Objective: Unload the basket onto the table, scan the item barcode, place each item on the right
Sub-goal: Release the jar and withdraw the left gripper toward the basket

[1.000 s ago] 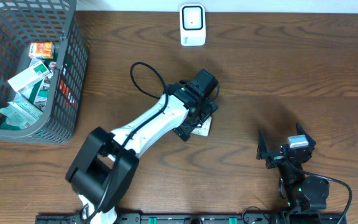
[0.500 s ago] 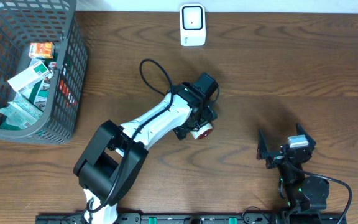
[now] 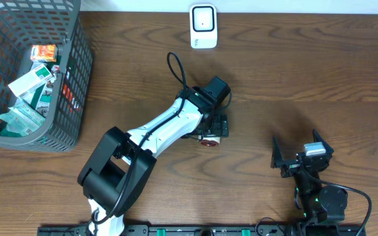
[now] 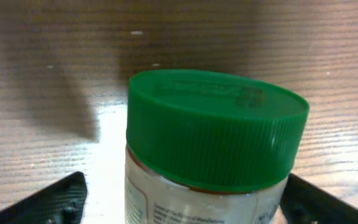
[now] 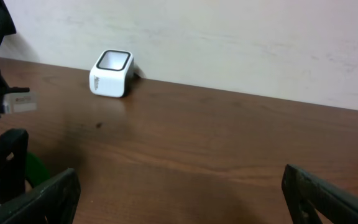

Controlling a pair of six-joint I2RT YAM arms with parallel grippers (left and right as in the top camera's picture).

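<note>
so the whole thing here comes down to how the jar (image 4: 210, 130) sits relative to the left claw (image 4: 188, 202). in the wrist view the jar is right between the two fingers (image 4: 55, 202). its green lid is at the top of the view and the clear labelled body runs down from it, and its long axis lies across the claw's reach rather than lining up with it. the jaws stand wide, one finger out on each side. a strip of bare table (image 4: 42, 124) shows between the left finger and the jar, so it doesn't look like it's gripping anything yet. can't tell if the jar is flat on its side or tipped up a bit. from above only a red and white sliver pokes out from under the claw.

the right claw (image 3: 299, 154) is wide open too, holding nothing, and well apart off to the jar's right, so the left arm is clearly the nearer one. the scanner (image 3: 203, 26) sits well behind the left claw, by the far edge of the table. my guess is the next move needs the jaws to close across the body just below the lid, then turn the label toward that scanner. it's a round jar, so it could roll or slip if the pinch lands off centre.
</note>
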